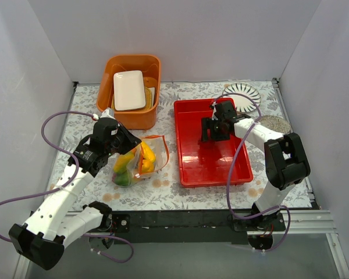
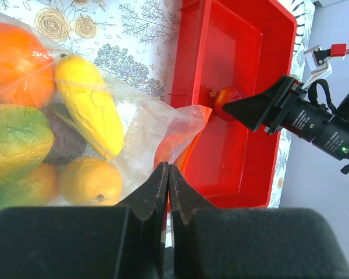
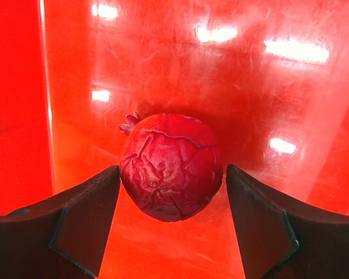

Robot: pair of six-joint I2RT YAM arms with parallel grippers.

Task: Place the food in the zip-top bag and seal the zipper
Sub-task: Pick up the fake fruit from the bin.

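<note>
Your open right fingers (image 3: 75, 224) are straddling the untouched dark red fruit (image 3: 170, 174) near the red tray's (image 1: 215, 168) middle, so squeeze centred, while your closed left fingers (image 2: 151, 195) are pinching the zip-top bag (image 2: 145, 119).

The table (image 1: 163, 190) is spread with a pale cloth (image 1: 215, 195) printed with flowers and leaves, and white walls (image 1: 180, 35) close it in on three sides. At the far left stands an orange tub (image 1: 134, 120). Just nearer than the tub lies a clear bag (image 1: 159, 152) — its mouth is turned toward the red tray (image 1: 212, 165), which sits right of centre, close by. At the tray's far right corner rests a striped plate (image 1: 247, 92), and nearer the right wall a round speckled mat (image 1: 274, 123). A black rail (image 1: 180, 221) runs along the near edge.
</note>
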